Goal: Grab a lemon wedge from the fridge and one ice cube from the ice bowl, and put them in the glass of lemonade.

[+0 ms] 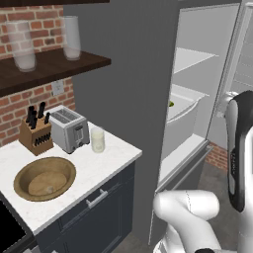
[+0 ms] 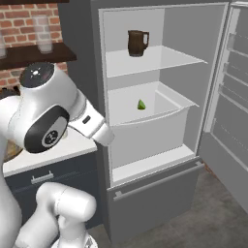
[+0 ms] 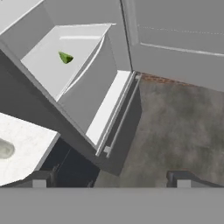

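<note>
The fridge (image 2: 145, 160) stands open, its door (image 2: 232, 101) swung out to the right. A small yellow-green lemon wedge (image 2: 141, 104) lies on the lower shelf, on top of the white drawer (image 2: 160, 121). In the hand view the lemon wedge (image 3: 65, 57) is far off at the upper left. My gripper (image 3: 110, 180) is open with nothing between its fingertips (image 3: 39, 180), high above the floor in front of the fridge. The glass of lemonade (image 1: 98, 140) stands on the white counter beside the toaster. The wooden ice bowl (image 1: 44, 178) sits near the counter's front; the ice cube is too small to make out.
A dark mug (image 2: 137, 42) stands on the fridge's upper shelf. A toaster (image 1: 69, 129) and a knife block (image 1: 35, 132) sit at the back of the counter (image 1: 108, 158). Two frosted glasses (image 1: 71, 37) stand on a wooden wall shelf. Grey floor (image 3: 175, 127) lies before the fridge.
</note>
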You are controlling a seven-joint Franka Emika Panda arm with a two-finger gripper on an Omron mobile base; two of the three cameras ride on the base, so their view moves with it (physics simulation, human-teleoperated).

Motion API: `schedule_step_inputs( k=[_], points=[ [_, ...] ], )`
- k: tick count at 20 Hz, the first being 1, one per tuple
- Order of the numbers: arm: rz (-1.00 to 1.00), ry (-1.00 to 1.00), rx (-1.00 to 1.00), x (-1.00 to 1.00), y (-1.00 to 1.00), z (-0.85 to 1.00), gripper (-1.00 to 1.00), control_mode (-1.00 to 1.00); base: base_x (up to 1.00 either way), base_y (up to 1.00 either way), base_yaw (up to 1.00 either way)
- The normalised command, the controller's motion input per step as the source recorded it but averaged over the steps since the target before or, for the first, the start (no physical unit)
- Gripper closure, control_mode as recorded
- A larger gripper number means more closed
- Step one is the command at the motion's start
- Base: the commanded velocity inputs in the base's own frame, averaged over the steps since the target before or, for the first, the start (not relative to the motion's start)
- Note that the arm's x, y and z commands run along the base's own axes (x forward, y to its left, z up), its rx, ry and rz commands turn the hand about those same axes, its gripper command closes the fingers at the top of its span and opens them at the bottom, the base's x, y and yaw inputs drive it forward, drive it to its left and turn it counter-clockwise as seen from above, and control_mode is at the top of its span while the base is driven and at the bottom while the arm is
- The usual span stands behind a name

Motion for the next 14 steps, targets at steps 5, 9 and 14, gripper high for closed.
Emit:
schedule_step_inputs(
  k=[5,9,14],
  points=[
    [0.13,-0.05,-0.05,-0.52,0.91,0.07,-1.00,-1.00,0.00,0.00,0.00],
    [0.02,0.00,0.00,-0.04,0.35,0.00,-1.00,-1.00,0.00,0.00,0.00],
    [0.00,0.00,0.00,0.01,0.18,0.00,-1.00,-1.00,0.00,0.00,0.00]
  ],
)
